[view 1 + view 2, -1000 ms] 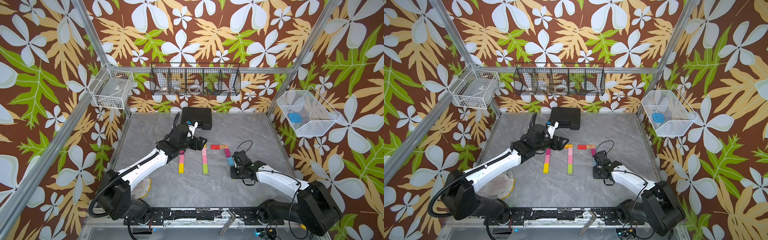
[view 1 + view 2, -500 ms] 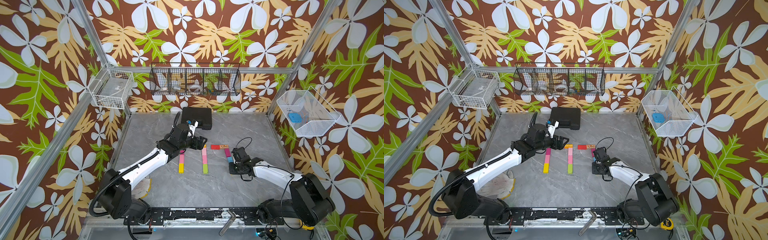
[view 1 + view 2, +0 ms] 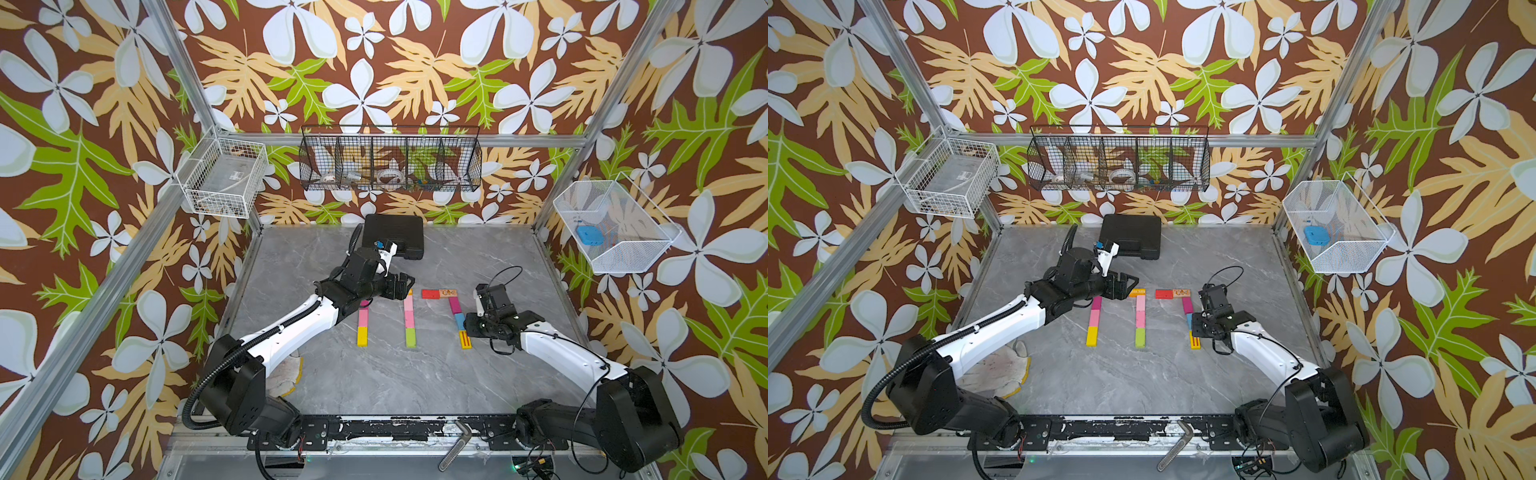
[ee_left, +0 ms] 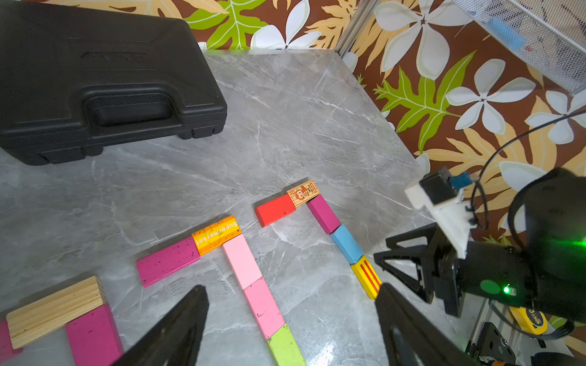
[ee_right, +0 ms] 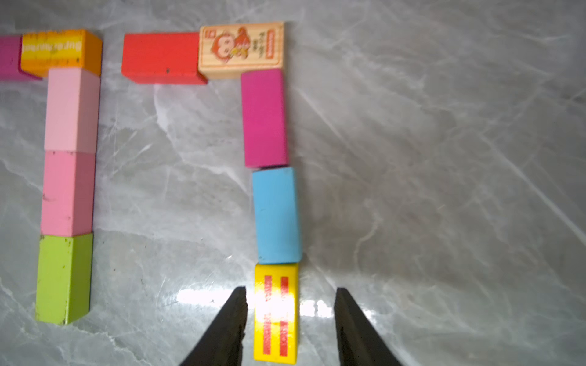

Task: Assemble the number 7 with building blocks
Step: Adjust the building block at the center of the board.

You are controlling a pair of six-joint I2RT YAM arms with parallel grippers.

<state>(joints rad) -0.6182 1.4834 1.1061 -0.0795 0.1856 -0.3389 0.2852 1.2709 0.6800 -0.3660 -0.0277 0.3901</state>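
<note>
Grey marble-patterned worktop (image 3: 415,382) fills the floor of an aluminium-framed cell lined with floral wallpaper (image 3: 374,62); a black case (image 3: 392,237) lies at its far edge. The building blocks (image 3: 409,320) lie flat on the worktop in three 7-shaped figures, side by side and apart from one another. In the figure nearest the right arm, a red block (image 5: 160,57) and a printed wooden block (image 5: 241,49) sit end to end as the top bar. A magenta block (image 5: 264,117), a blue block (image 5: 276,215) and a yellow red-striped block (image 5: 276,313) form a slightly crooked stem running toward the robot. In the middle figure, a dark magenta block (image 4: 168,261) and an orange block (image 5: 60,50) form the bar. A pale pink block (image 5: 71,109), a pink block (image 5: 67,193) and a green block (image 5: 63,279) form its stem. The figure nearest the left arm is partly hidden under that arm in both top views. A plain wood block (image 4: 54,310), a pink stem block (image 3: 363,318) and a yellow block (image 3: 362,336) show. The right pincer (image 5: 290,291) sits low over the worktop with its jaws spread, straddling the yellow red-striped block. One finger (image 5: 234,317) lies just beside the block and the other (image 5: 352,317) stands clear of it. The left pincer (image 3: 404,286) hovers above the bar of the middle figure, jaws spread wide and clear of the blocks.
</note>
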